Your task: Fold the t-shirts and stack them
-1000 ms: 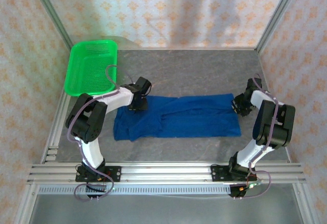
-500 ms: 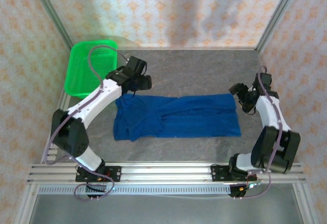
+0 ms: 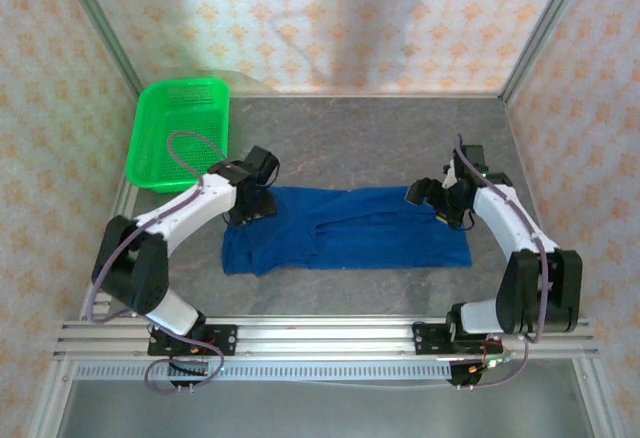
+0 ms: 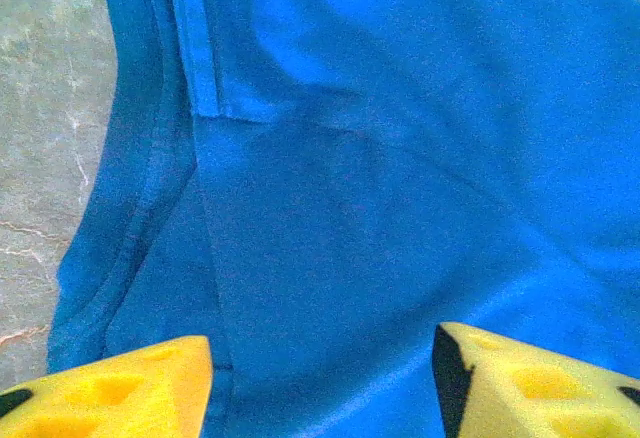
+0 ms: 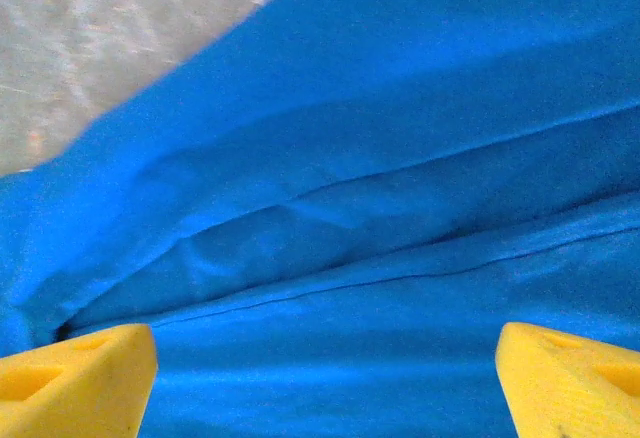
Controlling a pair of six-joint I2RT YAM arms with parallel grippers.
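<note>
**A:** How's the blue t-shirt (image 3: 345,230) looking?

**B:** It's lying flat, a creased long band in the middle of the table (image 3: 380,128), running left-right. Left gripper (image 3: 252,206) and right gripper (image 3: 440,204) are hanging over its ends, jaws gaping, gripping nothing.

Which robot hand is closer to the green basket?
Left. The left gripper hovers near the green plastic basket; the right gripper is far off, over the right end of the royal-blue cotton t-shirt.
</note>
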